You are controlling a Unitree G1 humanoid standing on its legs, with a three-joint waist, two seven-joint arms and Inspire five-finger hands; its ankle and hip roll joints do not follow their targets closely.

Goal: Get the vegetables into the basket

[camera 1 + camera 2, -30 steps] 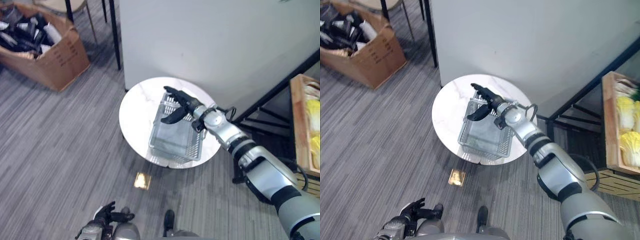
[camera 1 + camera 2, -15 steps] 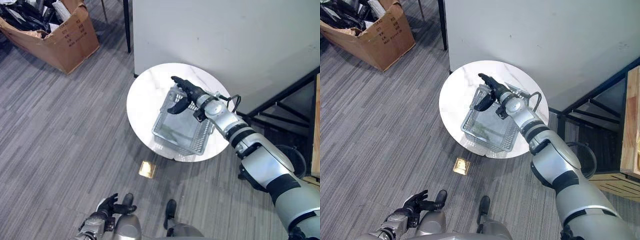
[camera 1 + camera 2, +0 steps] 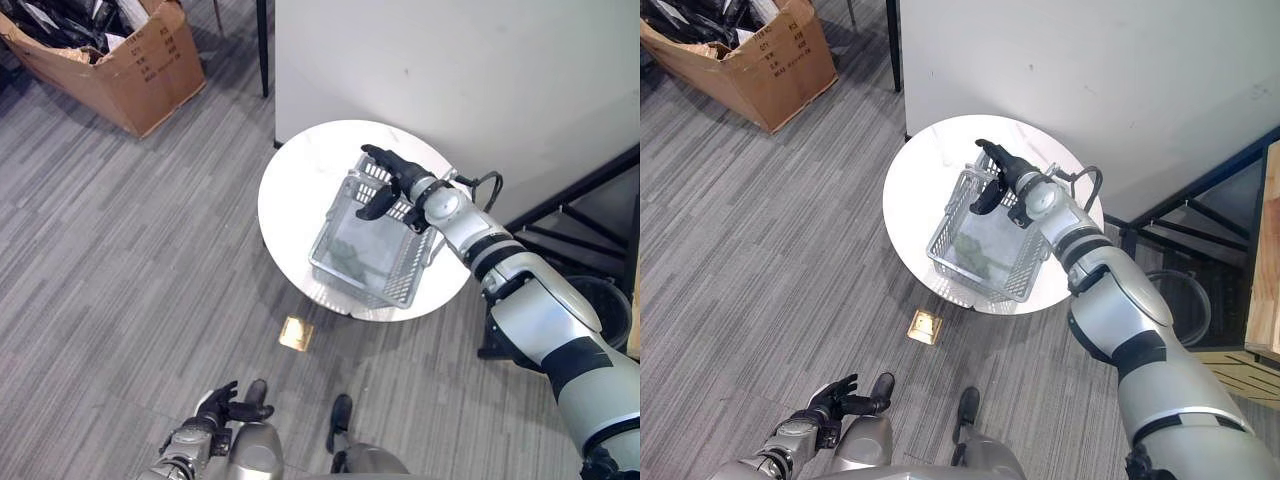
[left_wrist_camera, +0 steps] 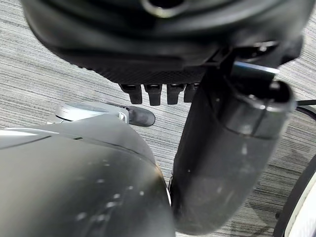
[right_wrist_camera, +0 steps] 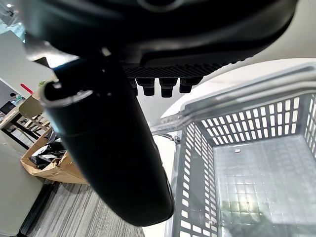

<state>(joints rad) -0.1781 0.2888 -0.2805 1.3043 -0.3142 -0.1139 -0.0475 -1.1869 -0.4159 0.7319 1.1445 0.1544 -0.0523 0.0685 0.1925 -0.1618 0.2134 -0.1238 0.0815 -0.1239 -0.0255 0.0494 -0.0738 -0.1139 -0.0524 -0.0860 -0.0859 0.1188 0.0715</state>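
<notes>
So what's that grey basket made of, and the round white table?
The grey mesh basket looks like moulded plastic: thin walls pierced with a regular grid of holes. The round white table looks like polished marble or an imitation, with faint grey veins and a shine.

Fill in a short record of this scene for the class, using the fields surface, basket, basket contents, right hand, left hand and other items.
surface: round white table
basket: grey mesh basket on the table
basket contents: no vegetables visible inside
right hand: right hand open, above the basket's far rim, holding nothing
left hand: left hand open, low by the robot's side
other items: cardboard box on the floor
</notes>
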